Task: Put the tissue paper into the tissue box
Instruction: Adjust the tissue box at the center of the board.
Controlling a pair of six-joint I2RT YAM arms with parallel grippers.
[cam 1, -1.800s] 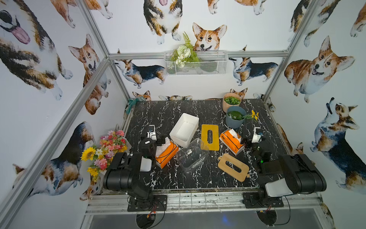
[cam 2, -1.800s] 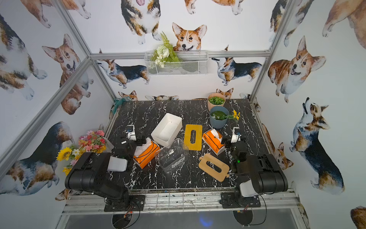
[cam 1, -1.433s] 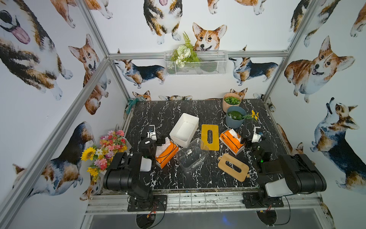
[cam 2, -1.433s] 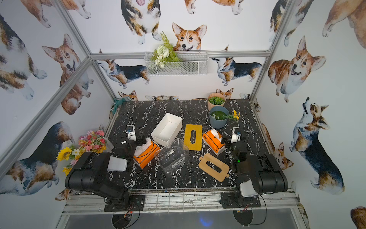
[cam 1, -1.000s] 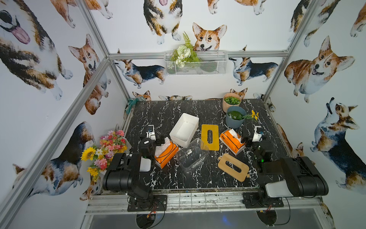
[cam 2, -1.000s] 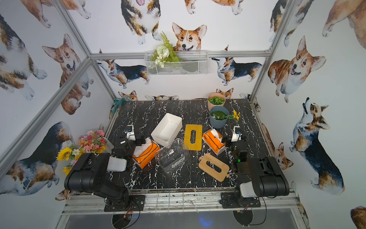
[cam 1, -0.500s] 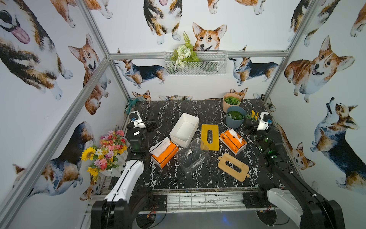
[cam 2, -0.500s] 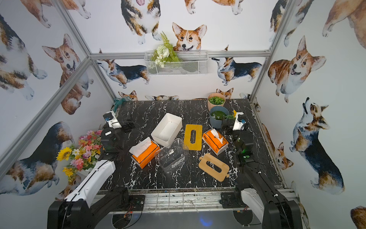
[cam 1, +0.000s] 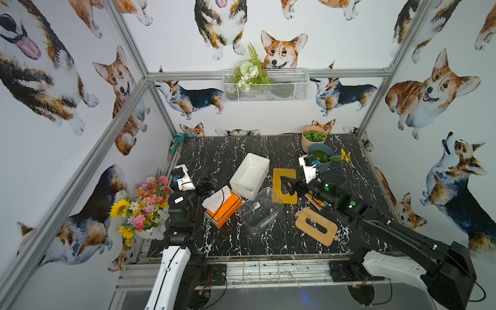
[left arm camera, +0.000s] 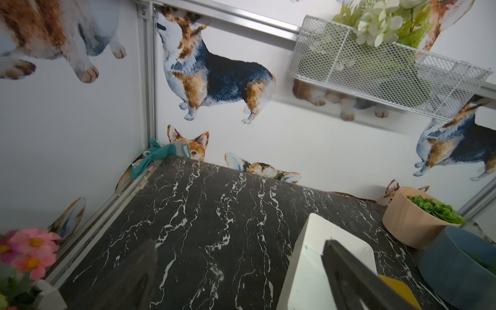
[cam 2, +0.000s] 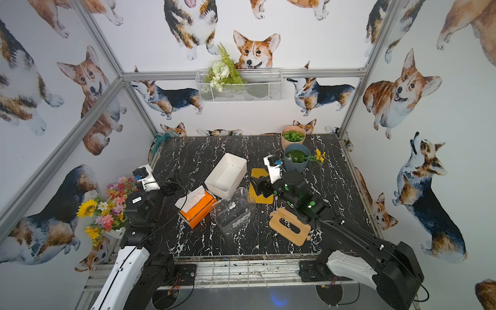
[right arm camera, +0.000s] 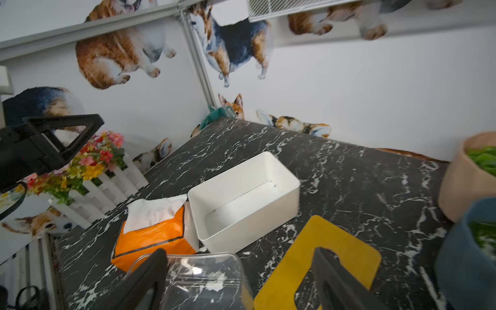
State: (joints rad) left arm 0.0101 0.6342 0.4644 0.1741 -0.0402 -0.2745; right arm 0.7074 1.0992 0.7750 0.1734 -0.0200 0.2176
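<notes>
Altogether two tissue packs (cam 1: pixel 224 209), two boxes (cam 1: pixel 249 175), two lids (cam 1: pixel 300 220) — left fingers (left arm camera: pixel 349 276) spread, right fingers (right arm camera: pixel 330 275) spread.

Two robot arms (cam 1: pixel 389 230); two orange tissue packs (cam 1: pixel 226 212), second pack (cam 1: pixel 314 201) mostly hidden under arm; one white box (cam 1: pixel 251 174); one clear tub (cam 1: pixel 259 214); one yellow lid (cam 1: pixel 276 185), one wooden lid (cam 1: pixel 331 233); two plant pots (cam 1: pixel 308 141); one flower bunch (cam 1: pixel 146 201); one wire basket (cam 1: pixel 281 91); one teal cloth (cam 1: pixel 178 139).
</notes>
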